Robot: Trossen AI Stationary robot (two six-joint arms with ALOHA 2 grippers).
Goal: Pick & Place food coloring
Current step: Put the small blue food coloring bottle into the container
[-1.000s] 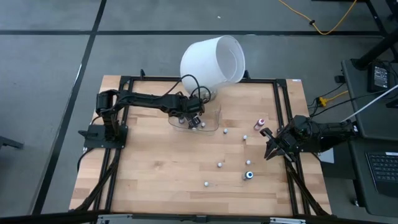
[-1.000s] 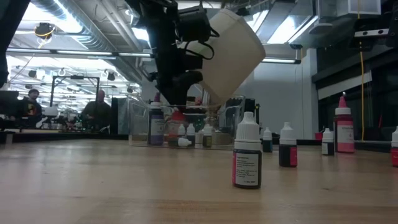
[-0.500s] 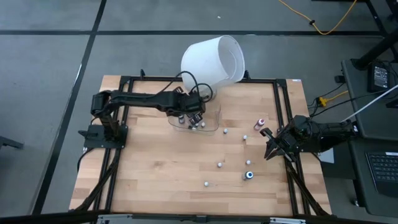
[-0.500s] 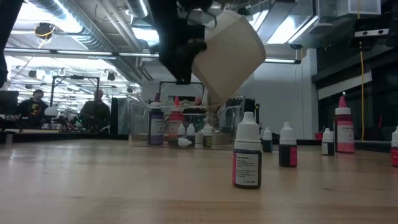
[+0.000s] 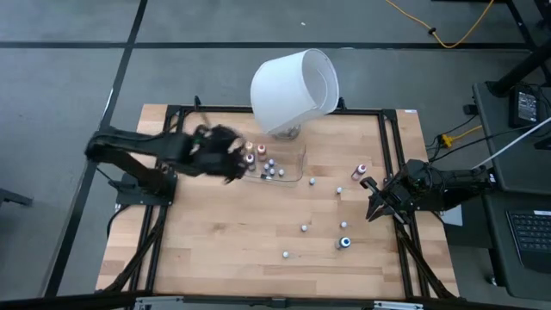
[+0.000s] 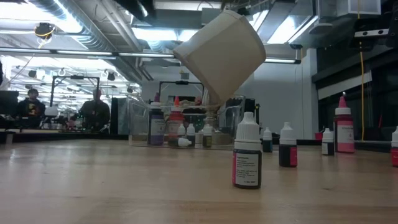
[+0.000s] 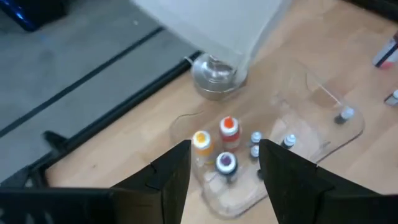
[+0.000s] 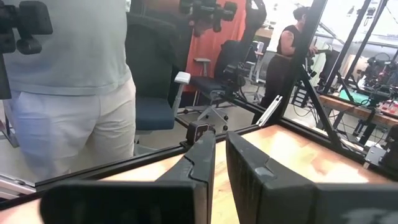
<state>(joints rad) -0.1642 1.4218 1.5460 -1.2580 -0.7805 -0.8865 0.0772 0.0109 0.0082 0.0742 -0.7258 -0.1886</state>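
Left gripper: dark two-finger gripper near the table's far-left part, just beside the tray's left end; fingers apart, nothing between them.
Right gripper: dark two-finger gripper at the table's right edge, fingers together with only a thin slit between, holding nothing; it waits there.
Table: light wooden top inside a black metal frame.
Tray: clear plastic tray near the far edge, at the foot of the lampshade.
Food coloring in tray: several tiny bottles stand inside, among them orange-capped, red-capped and purple-capped ones, plus small whitish-capped ones.
Food coloring on table: loose bottles are scattered over the right half, well apart from one another; a blue-capped one stands towards the near edge, a pink-capped one stands near the right gripper, and whitish-capped ones stand between.
Nearest bottle: white cap, dark body, upright.
Lampshade: big white tilted shade at the far edge, on a small metal base.
Room: people beyond the table.
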